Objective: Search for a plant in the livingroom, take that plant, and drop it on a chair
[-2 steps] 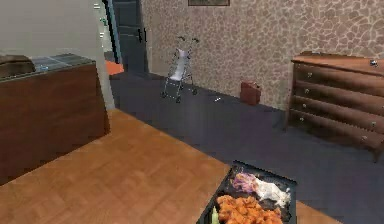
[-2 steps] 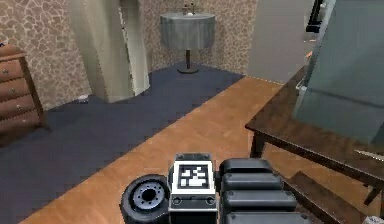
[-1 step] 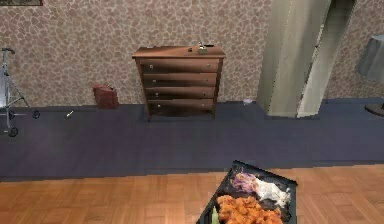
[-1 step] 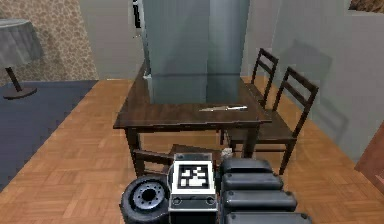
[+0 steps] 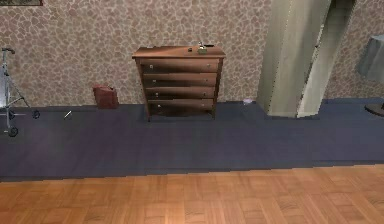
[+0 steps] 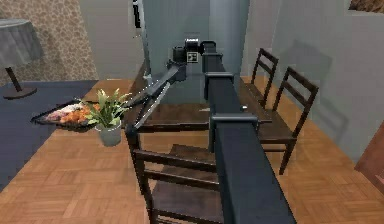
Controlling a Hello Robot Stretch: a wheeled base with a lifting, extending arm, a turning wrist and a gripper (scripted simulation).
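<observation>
Tray (image 6: 62, 116) of orange lumps lies far left of the tool, past the plant. Next comes the plant (image 6: 108, 108): green leaves and small pale blooms in a light pot (image 6: 110, 136). It hangs at the far end of the tool (image 6: 140, 100), just left of and below the fingertips, clear of floor and desk. So the tool holds it; how its fingers stand I cannot tell. Right of the tool lies the dark desk (image 6: 185, 118). Below the tool stands a chair (image 6: 170, 178), its seat just right of the pot. Two more chairs (image 6: 292, 100) stand well right of the tool, past the arm (image 6: 235, 150). The plant looks light. Its pot is likely stiff, smooth and breakable, and the leaves soft. The best hold is on the pot's wall or rim, never the leaves.
</observation>
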